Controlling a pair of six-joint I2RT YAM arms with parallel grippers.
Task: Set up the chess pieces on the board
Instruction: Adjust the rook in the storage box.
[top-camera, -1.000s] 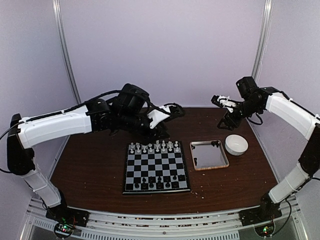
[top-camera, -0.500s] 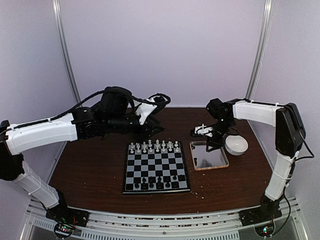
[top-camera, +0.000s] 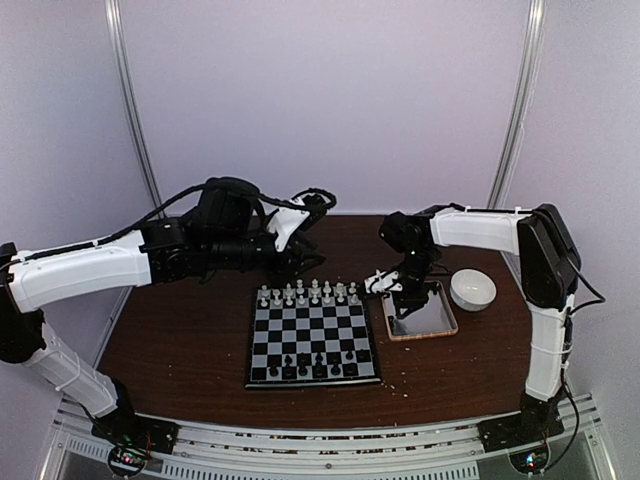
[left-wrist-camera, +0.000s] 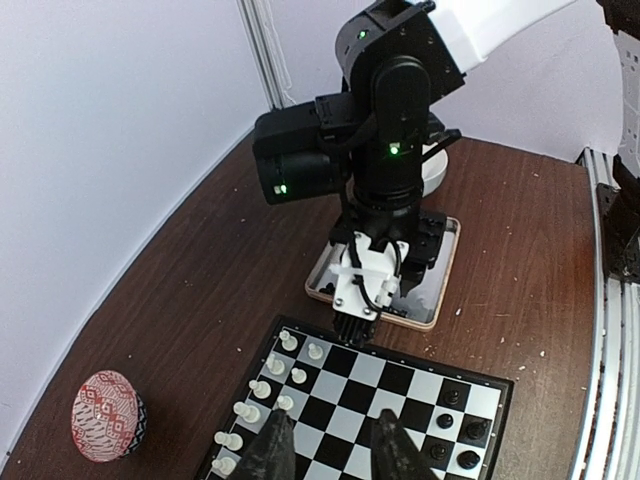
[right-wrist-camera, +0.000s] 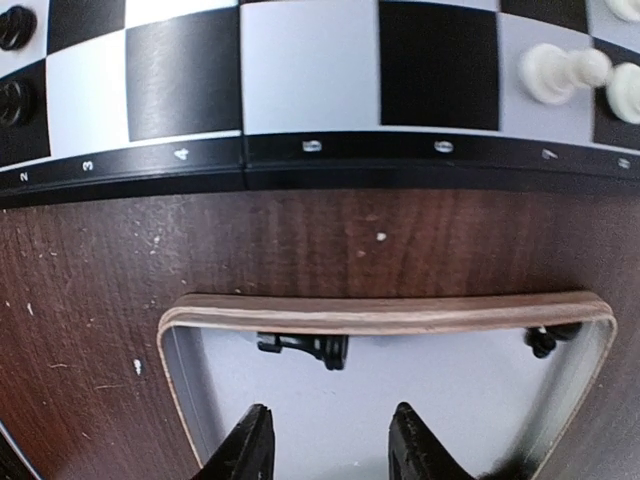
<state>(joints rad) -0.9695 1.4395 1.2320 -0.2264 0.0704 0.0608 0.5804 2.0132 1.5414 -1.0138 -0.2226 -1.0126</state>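
The board (top-camera: 313, 330) lies mid-table, with white chess pieces (top-camera: 305, 294) on its two far rows and black ones (top-camera: 310, 366) along its near rows. My left gripper (left-wrist-camera: 335, 455) hangs open and empty above the middle of the board's far edge, over the white pieces (left-wrist-camera: 262, 388). My right gripper (right-wrist-camera: 333, 445) is open low over the wooden-rimmed tray (right-wrist-camera: 380, 312). Just ahead of its fingertips a black piece (right-wrist-camera: 300, 347) lies on its side against the tray's rim. Another black piece (right-wrist-camera: 543, 340) lies at the tray's right end.
A white bowl (top-camera: 472, 289) stands right of the tray (top-camera: 445, 312). A red patterned egg-shaped object (left-wrist-camera: 105, 415) stands on the table behind the board, by the back wall. Pale crumbs dot the wood.
My right arm has swung from the back right corner down and left to the tray, and its jaws have narrowed. My left arm drew back a little to the left.
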